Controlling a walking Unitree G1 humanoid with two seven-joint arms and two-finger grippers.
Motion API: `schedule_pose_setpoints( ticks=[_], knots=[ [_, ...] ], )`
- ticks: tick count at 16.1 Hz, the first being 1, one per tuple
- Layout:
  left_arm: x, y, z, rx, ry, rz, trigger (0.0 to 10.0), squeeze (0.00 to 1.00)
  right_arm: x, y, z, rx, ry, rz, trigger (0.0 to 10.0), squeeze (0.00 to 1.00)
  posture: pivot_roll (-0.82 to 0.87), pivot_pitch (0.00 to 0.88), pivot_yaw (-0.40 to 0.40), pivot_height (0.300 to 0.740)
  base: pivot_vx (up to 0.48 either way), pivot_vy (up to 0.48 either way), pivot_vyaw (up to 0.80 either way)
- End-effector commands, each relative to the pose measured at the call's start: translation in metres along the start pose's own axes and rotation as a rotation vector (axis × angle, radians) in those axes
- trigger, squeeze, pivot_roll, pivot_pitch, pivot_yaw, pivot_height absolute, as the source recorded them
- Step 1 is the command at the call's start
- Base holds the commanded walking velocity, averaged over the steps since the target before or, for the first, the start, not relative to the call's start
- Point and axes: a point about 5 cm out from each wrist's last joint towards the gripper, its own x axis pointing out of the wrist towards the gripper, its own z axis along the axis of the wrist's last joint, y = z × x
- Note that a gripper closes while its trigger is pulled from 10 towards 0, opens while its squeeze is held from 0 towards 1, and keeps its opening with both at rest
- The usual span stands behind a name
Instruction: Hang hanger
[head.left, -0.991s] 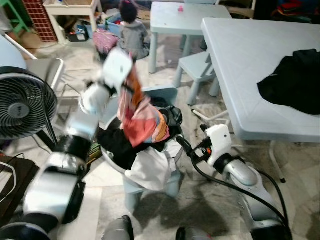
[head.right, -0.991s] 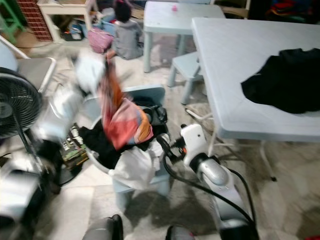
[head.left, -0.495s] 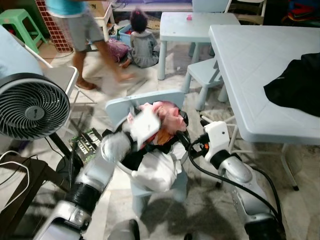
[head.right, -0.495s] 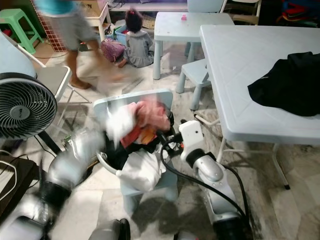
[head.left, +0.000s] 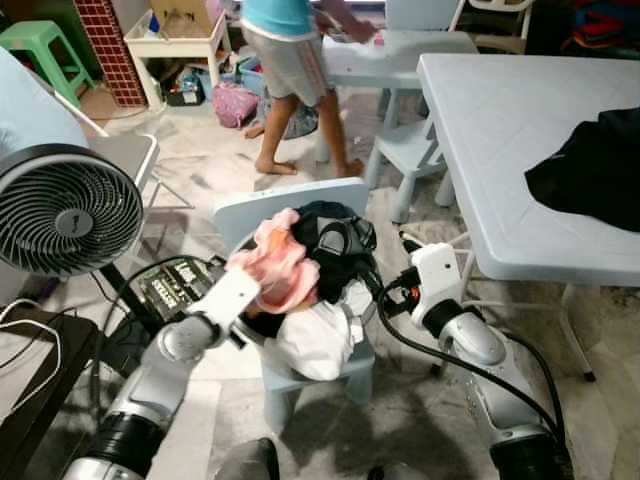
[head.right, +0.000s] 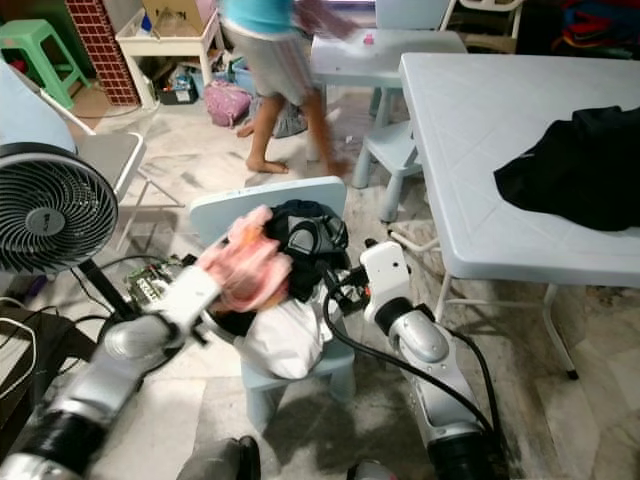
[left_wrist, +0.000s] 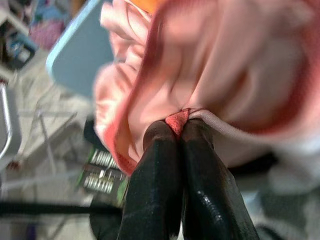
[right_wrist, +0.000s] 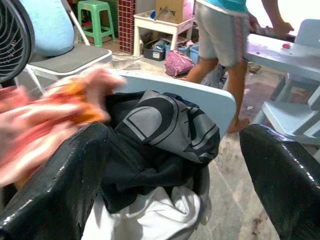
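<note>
- The left end effector (left_wrist: 180, 131) had its two black fingers pressed together on a fold of a pink garment (head.left: 272, 268), which it held over a heap of laundry.
- In the left wrist view, the pinched pink cloth was blurred, with a thin red hem caught at the fingertips.
- The right end effector (right_wrist: 175, 165) sat just beside the heap with its fingers spread wide apart, holding nothing.
- The heap lay in a basket on a small pale blue chair (head.left: 285, 205); in it were a black and grey garment (head.left: 335, 240) and a white garment (head.left: 320, 340) that spilled over the front edge.
- No hanger could be made out anywhere in these views.
- To the robot's left stood a round black fan (head.left: 65, 210), with a green circuit board (head.left: 170, 285) on the floor near its base.
- To the right, a pale worktop (head.left: 490, 120) carried a black garment (head.left: 595, 165) near its far edge.
- Farther off, a person's bare legs (head.left: 300, 120) stood beside a small pale table (head.right: 385, 50).
- Beyond that were a green stool (head.left: 35, 40) and a white shelf unit (head.left: 185, 45).
</note>
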Motion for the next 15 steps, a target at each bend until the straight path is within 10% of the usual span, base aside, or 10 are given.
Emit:
schedule_pose_setpoints(
  ticks=[1,3,6,8,9,12,13,15],
  knots=[
    [-0.003,-0.005,-0.005,0.004,0.032,-0.017,0.0,0.0,0.0,0.0,-0.001,-0.012,0.005,0.008,10.0,0.0,0.03,0.052,0.009,0.74,0.0,0.0,0.0],
    [-0.005,-0.016,-0.007,0.042,0.058,-0.102,0.8,0.0,0.001,0.001,-0.001,-0.014,0.004,0.014,10.0,0.0,0.03,0.053,0.007,0.74,0.0,0.0,0.0],
    [-0.004,-0.021,-0.003,0.08,0.054,-0.127,4.9,0.0,0.001,-0.001,0.0,-0.022,0.004,0.015,10.0,0.0,0.02,0.052,0.006,0.74,0.0,0.0,0.0],
    [-0.003,-0.018,-0.001,0.06,0.039,-0.108,4.0,0.0,0.001,-0.002,0.0,-0.026,0.004,0.01,10.0,0.0,0.02,0.051,0.007,0.74,0.0,0.0,0.0],
    [-0.001,-0.007,0.013,-0.034,-0.039,-0.021,0.0,0.0,0.001,-0.002,0.0,-0.027,0.005,0.007,10.0,0.0,0.02,0.049,0.008,0.74,0.0,0.0,0.0],
    [0.0,0.045,0.057,-0.098,-0.249,0.248,0.0,0.0,0.002,-0.001,-0.002,-0.027,0.007,0.003,10.0,0.0,0.03,0.037,0.01,0.74,0.0,0.0,0.0],
    [-0.005,0.1,0.097,-0.109,-0.369,0.429,0.0,0.0,0.006,0.0,-0.002,-0.025,0.003,-0.003,10.0,0.0,0.04,0.023,0.015,0.74,0.0,0.0,0.0],
    [-0.011,0.128,0.138,-0.013,-0.473,0.448,0.0,0.0,0.012,0.002,0.0,-0.022,-0.008,-0.012,10.0,0.0,0.04,0.006,0.029,0.74,0.0,0.0,0.0]
  ],
)
